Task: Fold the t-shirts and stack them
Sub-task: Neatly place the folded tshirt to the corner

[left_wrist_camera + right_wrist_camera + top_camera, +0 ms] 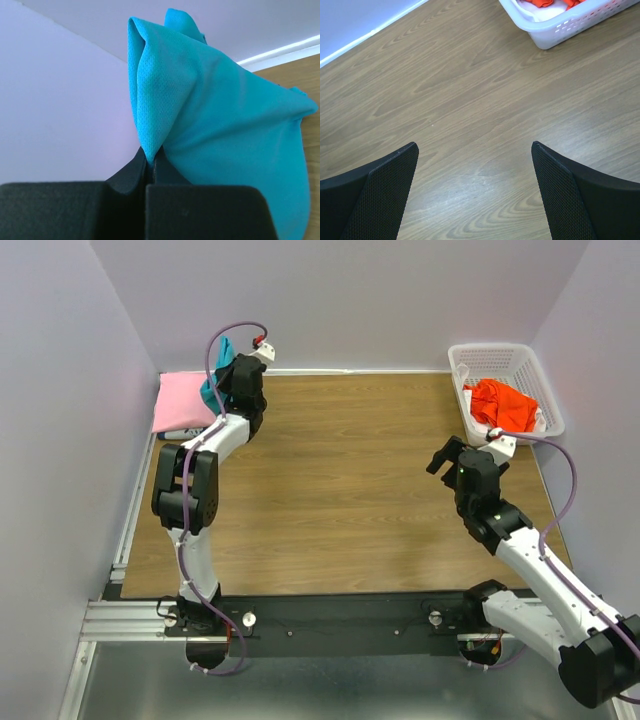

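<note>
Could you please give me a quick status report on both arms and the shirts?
Left end effector shut on teal t-shirt, beside pink t-shirt. Right end effector open, empty. Orange-red t-shirt in basket. Nothing in the way.

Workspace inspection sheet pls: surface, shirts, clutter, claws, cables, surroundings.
Surface: wood-grain table, no marks seen.
Job's things: teal t-shirt held up at far left; pink t-shirt flat in far-left corner; orange-red t-shirt crumpled in basket.
Clutter: basket, far right edge; white-and-blue object sticking out from under pink t-shirt.
Claws: left claw shut on teal t-shirt; right claw open, above table.
Cables: purple cable arcs over left arm; another along right arm.
Surroundings: lilac walls on three sides.
</note>
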You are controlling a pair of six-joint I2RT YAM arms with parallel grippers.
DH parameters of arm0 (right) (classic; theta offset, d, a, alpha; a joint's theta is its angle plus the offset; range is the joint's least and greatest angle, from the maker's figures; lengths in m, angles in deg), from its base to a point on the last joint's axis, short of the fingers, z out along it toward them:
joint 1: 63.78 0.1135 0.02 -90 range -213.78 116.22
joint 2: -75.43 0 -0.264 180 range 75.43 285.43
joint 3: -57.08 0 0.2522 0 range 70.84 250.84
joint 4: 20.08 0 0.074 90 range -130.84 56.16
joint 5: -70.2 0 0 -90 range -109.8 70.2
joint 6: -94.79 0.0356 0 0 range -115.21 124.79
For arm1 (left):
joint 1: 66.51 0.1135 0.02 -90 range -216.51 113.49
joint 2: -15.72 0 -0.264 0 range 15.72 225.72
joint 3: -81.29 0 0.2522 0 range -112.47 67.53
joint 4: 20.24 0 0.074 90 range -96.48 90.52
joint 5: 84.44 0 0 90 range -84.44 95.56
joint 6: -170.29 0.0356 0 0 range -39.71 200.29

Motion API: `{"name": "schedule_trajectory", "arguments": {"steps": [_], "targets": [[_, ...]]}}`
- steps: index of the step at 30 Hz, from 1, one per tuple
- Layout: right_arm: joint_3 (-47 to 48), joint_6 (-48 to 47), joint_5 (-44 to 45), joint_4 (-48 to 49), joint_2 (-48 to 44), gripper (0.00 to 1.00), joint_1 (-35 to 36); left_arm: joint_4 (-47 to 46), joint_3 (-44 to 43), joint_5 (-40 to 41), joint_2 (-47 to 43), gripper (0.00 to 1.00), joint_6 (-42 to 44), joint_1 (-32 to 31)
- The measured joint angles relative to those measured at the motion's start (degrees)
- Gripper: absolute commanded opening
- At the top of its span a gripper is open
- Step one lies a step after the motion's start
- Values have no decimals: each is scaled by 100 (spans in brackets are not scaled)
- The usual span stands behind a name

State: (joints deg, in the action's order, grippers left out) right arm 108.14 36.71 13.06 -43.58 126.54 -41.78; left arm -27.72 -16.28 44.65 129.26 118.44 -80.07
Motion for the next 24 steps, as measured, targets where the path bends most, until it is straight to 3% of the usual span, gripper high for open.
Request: {"name": "schedule_trajectory", "arguments": {"steps": [14, 24], "targets": [[0, -4, 79, -2, 339, 100, 0, 2, -85, -457, -24, 0, 533, 109], [0, -9, 79, -7, 413, 100, 0, 83, -240, -813, -612, 0, 487, 144]]}}
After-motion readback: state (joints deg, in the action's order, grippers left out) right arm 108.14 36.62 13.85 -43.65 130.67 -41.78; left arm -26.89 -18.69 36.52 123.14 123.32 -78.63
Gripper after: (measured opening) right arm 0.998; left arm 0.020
